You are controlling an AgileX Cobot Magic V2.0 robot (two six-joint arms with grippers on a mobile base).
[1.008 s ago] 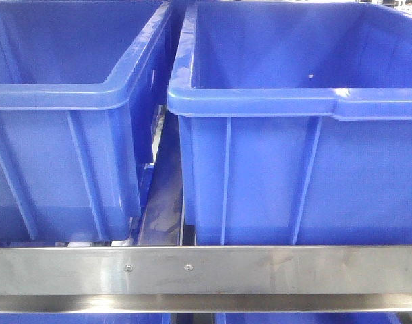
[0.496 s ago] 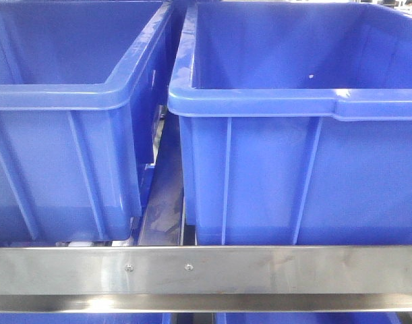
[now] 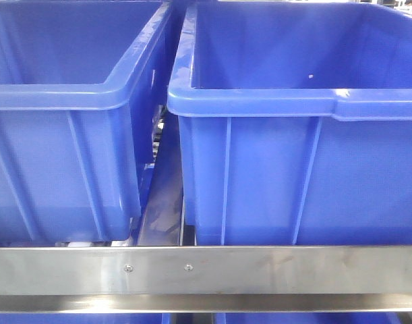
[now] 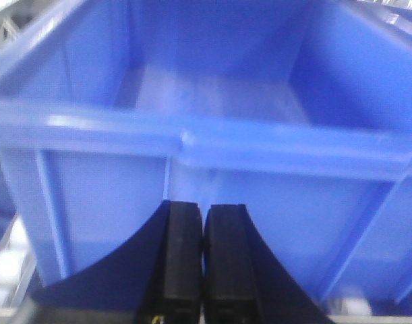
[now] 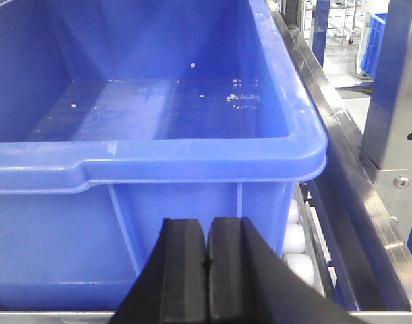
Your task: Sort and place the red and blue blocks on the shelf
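Observation:
The red and blue blocks are out of view in every frame. The shelf shows as a steel front rail (image 3: pixel 206 270) with two screws, and as a steel frame with white rollers (image 5: pixel 297 239) at the right. My left gripper (image 4: pixel 203 209) is shut with nothing between its black fingers, facing the front wall of a large blue bin (image 4: pixel 192 135). My right gripper (image 5: pixel 207 224) is shut too, empty, close in front of another large blue bin (image 5: pixel 158 162). Neither gripper appears in the front view.
Two large blue bins stand side by side on the shelf tier, the left bin (image 3: pixel 64 94) and the right bin (image 3: pixel 293 101), with a narrow steel gap (image 3: pixel 164 196) between them. Both bin floors in sight hold no blocks. A steel upright (image 5: pixel 394 135) rises at the far right.

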